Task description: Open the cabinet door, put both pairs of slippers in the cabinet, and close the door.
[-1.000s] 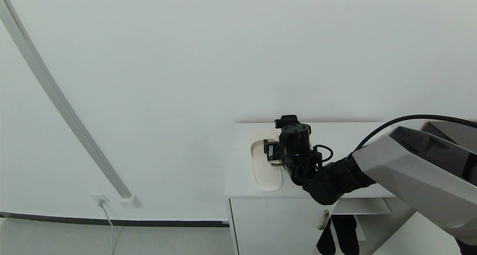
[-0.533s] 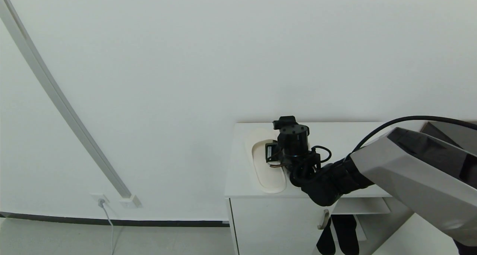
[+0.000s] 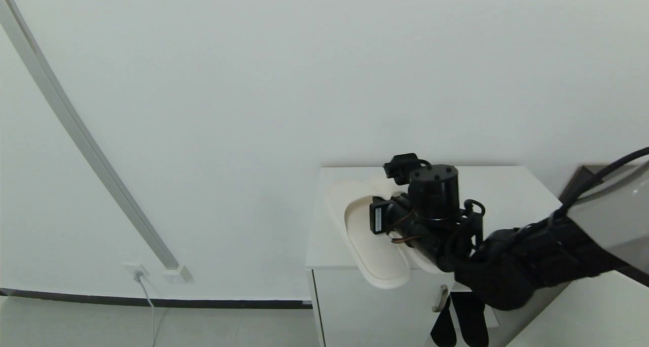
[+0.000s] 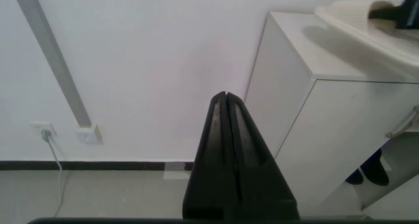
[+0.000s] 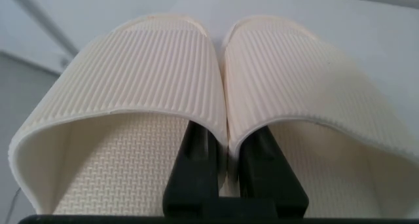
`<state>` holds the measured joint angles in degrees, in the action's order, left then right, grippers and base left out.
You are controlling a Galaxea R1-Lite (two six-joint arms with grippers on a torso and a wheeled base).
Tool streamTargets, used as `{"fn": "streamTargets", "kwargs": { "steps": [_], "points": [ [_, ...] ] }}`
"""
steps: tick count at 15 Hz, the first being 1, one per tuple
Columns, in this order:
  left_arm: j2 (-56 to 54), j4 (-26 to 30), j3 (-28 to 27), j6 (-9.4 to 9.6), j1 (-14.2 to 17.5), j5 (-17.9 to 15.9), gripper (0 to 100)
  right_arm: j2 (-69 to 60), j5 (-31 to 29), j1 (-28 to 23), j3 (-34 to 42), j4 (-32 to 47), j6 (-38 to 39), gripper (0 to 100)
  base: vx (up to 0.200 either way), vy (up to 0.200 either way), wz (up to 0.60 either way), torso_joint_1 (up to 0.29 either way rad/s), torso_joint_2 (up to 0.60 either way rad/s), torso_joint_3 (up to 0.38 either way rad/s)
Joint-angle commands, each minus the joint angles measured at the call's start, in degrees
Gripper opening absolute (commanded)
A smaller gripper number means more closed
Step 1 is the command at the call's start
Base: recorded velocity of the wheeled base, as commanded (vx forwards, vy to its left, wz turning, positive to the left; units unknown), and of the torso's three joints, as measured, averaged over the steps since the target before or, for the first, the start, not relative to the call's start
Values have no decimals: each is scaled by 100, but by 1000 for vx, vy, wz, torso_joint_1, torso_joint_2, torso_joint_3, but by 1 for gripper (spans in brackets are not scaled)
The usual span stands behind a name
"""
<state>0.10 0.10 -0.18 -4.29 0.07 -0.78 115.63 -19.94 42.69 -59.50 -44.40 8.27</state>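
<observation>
The right gripper (image 5: 226, 160) is clamped on the cream slippers (image 3: 370, 235), one finger inside each strap, pinching the two inner walls together. The pair hangs just above the white cabinet (image 3: 507, 184) top, heels jutting past its front edge. Black slippers (image 3: 469, 316) stand in the open lower compartment. The left gripper (image 4: 226, 119) is closed on nothing, held out in front of the cabinet and to its left.
</observation>
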Motion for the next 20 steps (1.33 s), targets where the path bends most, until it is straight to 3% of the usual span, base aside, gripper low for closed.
{"fn": "streamTargets", "kwargs": {
  "steps": [1,2,5,14,20],
  "points": [
    [-1,-1,1,-2,1,-1,0,-1508,825,64,1292,10,8,0,0,0,0,0,0,0],
    [-1,-1,1,-2,1,-1,0,-1851,1098,73,1573,107,-9,0,0,0,0,0,0,0],
    [-1,-1,1,-2,-7,-1,0,-2369,1124,266,1679,757,-79,0,0,0,0,0,0,0],
    [-1,-1,1,-10,1,-1,0,-2255,1107,301,1731,810,-88,0,0,0,0,0,0,0],
    [8,-1,1,-10,1,-1,0,-2150,1098,328,1723,792,-88,0,-200,0,0,3,2,5]
  ]
}}
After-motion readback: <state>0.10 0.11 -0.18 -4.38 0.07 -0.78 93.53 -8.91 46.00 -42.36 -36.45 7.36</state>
